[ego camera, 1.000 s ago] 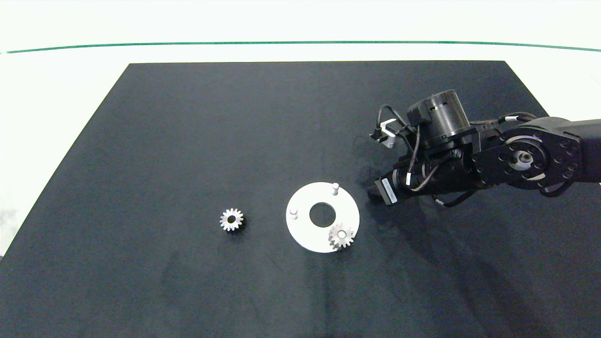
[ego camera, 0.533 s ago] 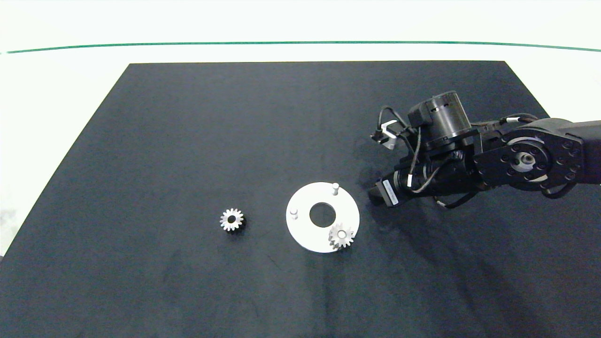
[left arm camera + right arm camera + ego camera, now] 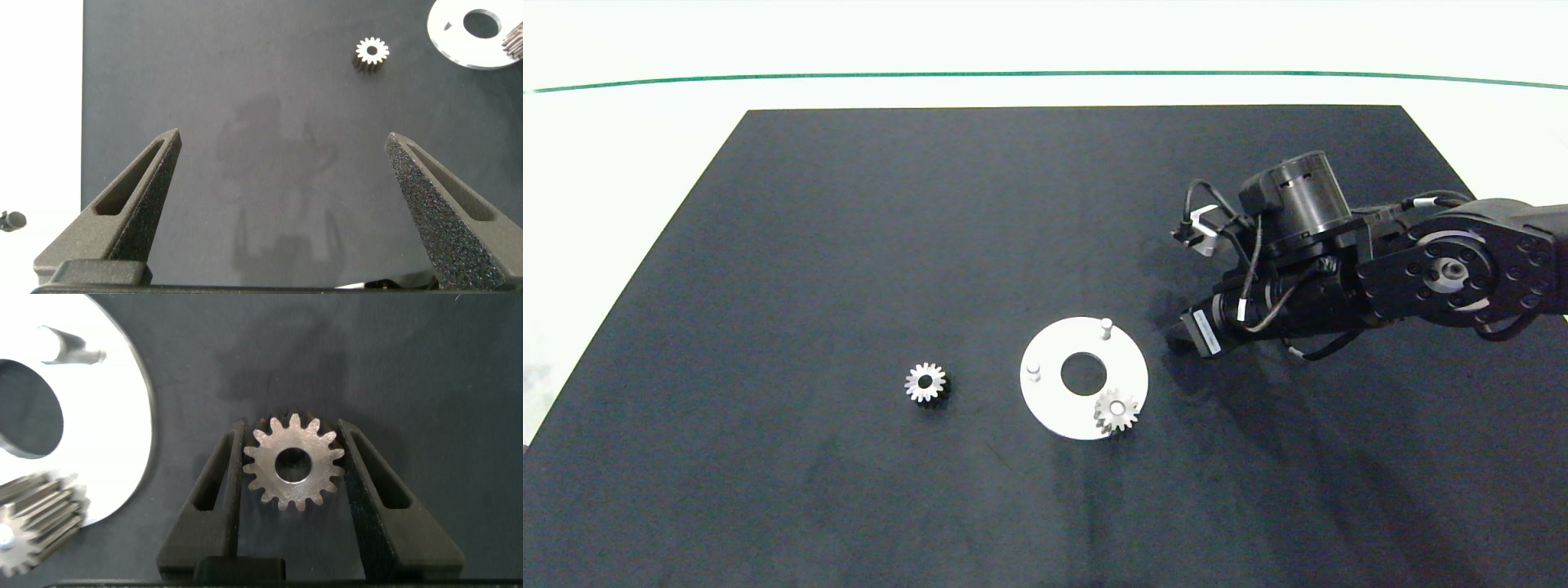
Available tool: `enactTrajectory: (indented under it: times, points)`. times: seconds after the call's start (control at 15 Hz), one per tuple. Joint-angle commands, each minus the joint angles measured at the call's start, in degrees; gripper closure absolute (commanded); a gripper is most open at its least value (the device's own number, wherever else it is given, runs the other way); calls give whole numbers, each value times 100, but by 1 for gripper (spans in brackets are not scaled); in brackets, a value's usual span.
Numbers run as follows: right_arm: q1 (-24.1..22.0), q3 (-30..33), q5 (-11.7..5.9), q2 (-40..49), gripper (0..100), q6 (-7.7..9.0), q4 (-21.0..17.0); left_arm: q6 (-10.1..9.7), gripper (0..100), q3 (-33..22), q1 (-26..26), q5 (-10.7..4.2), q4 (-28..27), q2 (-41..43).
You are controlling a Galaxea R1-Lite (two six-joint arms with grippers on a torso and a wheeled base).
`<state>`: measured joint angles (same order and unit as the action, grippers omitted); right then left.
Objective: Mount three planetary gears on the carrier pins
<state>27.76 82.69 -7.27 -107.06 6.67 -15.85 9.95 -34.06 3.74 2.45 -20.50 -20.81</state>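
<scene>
In the right wrist view, my right gripper (image 3: 290, 426) is shut on a silver planetary gear (image 3: 294, 462), teeth pinched between both fingers, just beside the white disc (image 3: 114, 416). The head view places that gripper (image 3: 1178, 336) right of the disc (image 3: 1054, 408), with the held gear hidden under the wrist. Two carrier pins (image 3: 1106, 327) (image 3: 1033, 371) stand bare. A second gear (image 3: 1116, 411) sits on the third pin. A third gear (image 3: 925, 382) lies flat on the mat left of the disc. My left gripper (image 3: 282, 137) hangs open over bare mat, away from that gear (image 3: 373, 54).
Everything rests on a black mat (image 3: 849, 245) on a white table (image 3: 621, 163). A green line (image 3: 1045, 74) crosses the table at the back. The left arm is outside the head view.
The right arm has risen slightly, the gear still in its fingers. The disc and the two other gears have not moved.
</scene>
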Motion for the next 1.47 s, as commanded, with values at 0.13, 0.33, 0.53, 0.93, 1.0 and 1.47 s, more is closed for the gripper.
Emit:
enactTrajectory:
  times: [0.13,0.33,0.53,0.93,1.0,1.47]
  points:
    - [344,90,-12,493,96,36,-147,7,0,5,-5,1,-15,-2]
    - [872,336,-205,546,96,54,-155,7,0,5,-5,1,-15,-11]
    - [1162,494,-381,256,96,80,-164,7,0,-4,-5,1,-6,-2]
    - [1285,1258,-521,-263,96,151,-788,7,0,-39,-5,1,-6,-11]
    - [1285,1355,-521,-342,96,142,-823,7,0,-66,4,1,-6,-20]
    - [1285,1487,-513,-676,96,124,-815,7,0,-92,12,10,-6,-81]
